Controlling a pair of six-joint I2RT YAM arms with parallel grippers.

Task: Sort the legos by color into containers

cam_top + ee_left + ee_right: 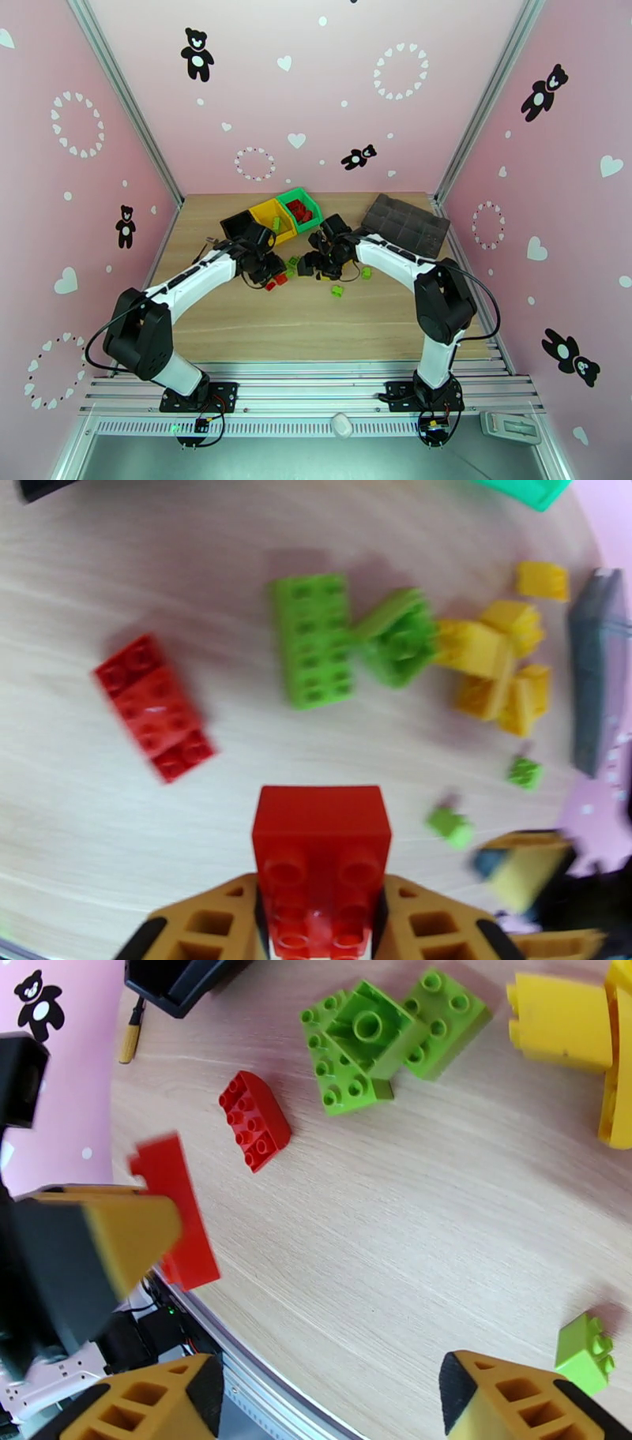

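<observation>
Over the table [332,328], your left claw [268,268] sits just short of the joined black, yellow and green plastic bins [262,209], nearer than your right claw [320,264]. Left wrist: it's clamped on a red studded plastic brick [320,851], long axis pointing straight ahead. Right wrist: jaws apart, empty.

left gripper [320,910] — clamped on red lego [321,835], angled down | right gripper [332,1394] — jaws wide apart, angled down
</observation>
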